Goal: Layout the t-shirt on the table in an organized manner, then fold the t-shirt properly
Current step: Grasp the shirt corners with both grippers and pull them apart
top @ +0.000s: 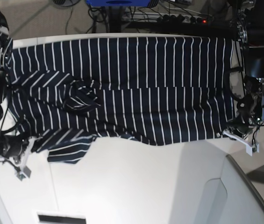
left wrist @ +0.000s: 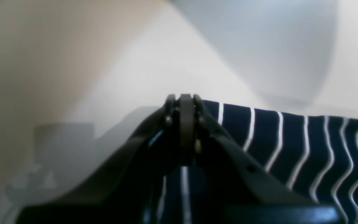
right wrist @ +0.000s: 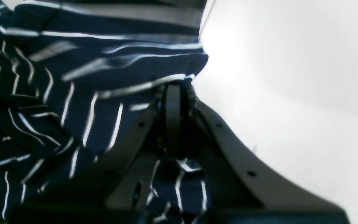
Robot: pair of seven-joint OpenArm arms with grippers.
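1. Closest to the lens in the left wrist view, the left gripper [left wrist: 185, 102] had its jaws pressed together on the edge of the t-shirt [left wrist: 306, 149].
2. The right gripper [right wrist: 174, 90] was pinched on the shirt's opposite end, bunched cloth beside it.
3. The shirt lay spread between both grippers on the table [top: 160, 186].
4. Risk: uneven pulling could've slipped a hem free, and the crumpled sleeve probably lands wrinkled.

Black cables [top: 122, 16] — power strip [top: 181, 18]; floor.
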